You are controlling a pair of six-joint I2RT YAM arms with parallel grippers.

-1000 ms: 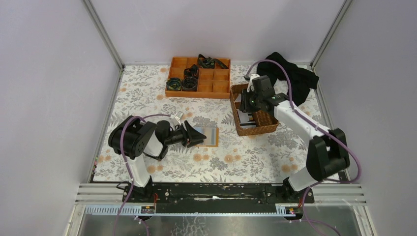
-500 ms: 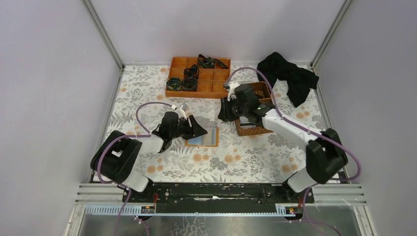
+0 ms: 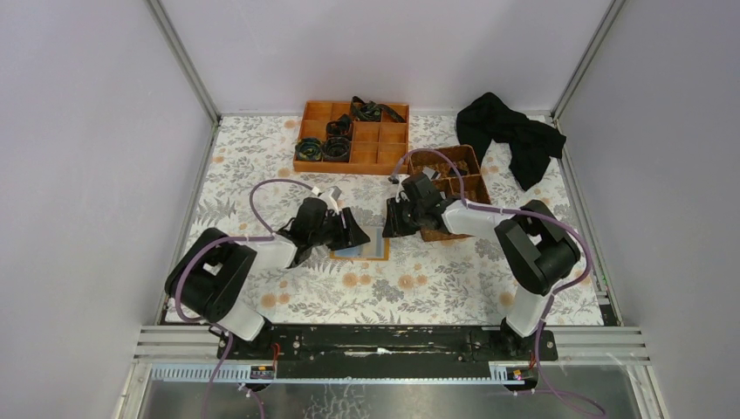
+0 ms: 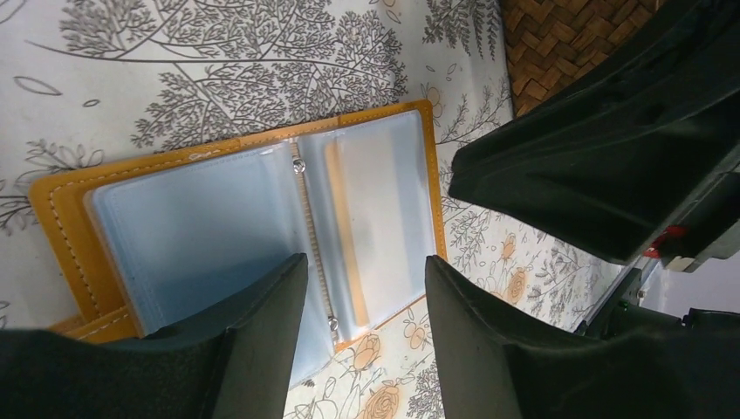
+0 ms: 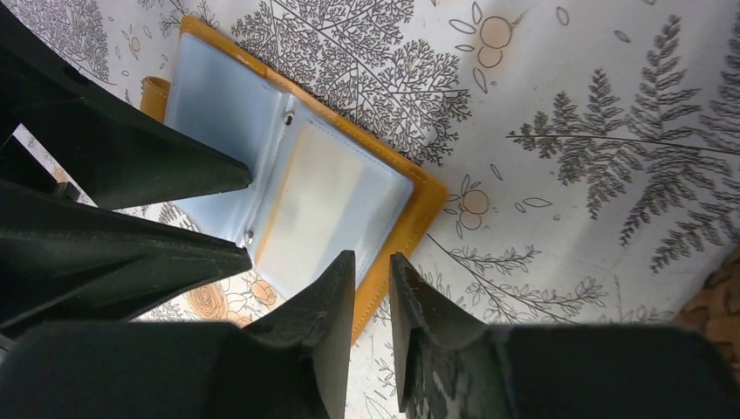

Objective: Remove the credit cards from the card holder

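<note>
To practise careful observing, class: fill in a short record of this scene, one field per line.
card holder: open flat on table, sleeves up
left end effector: open, over card holder
right end effector: jaws slightly apart, at card holder's orange edge, holding nothing
basket: beside right arm
tray: table's far side
cloth: far right corner

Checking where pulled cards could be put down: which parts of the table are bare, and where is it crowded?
Bare: the near strip of table between the card holder and the arm bases, and the far-left patch between the wall and the orange tray. Crowded: the centre, where left gripper and right gripper flank the holder, wicker basket close beside.
</note>
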